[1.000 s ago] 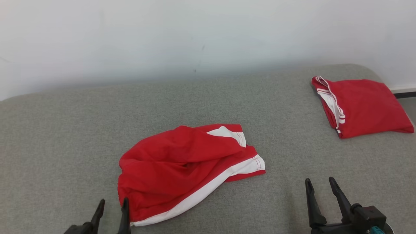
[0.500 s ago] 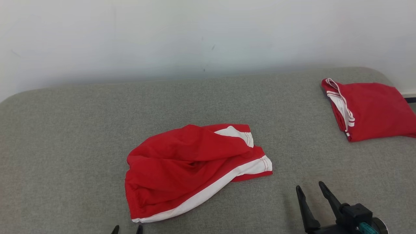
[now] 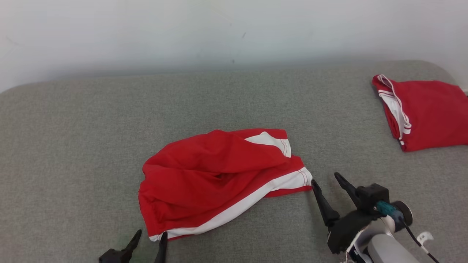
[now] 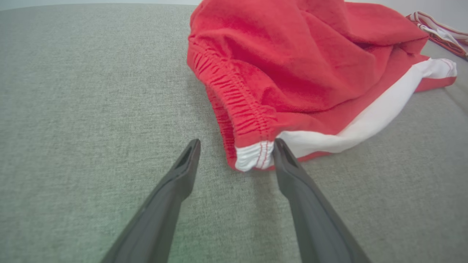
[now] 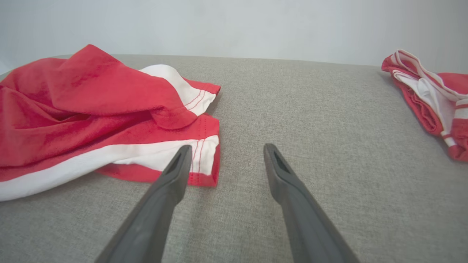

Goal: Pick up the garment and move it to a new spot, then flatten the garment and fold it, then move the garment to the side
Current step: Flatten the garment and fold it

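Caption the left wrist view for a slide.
Open left gripper at the waistband corner of crumpled red garment on grey cushion.

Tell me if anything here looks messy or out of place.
The shorts in the middle lie crumpled, with one leg flopped over the other and the waistband bunched. The folded garment at the far right looks tidy.

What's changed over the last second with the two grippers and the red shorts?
The right gripper has swung left, up to the white-striped hem corner of the crumpled red shorts. The left gripper dipped back, then returned to the waistband corner. Both stay open, holding nothing. The shorts and the folded red garment lie as before; the camera shifted.
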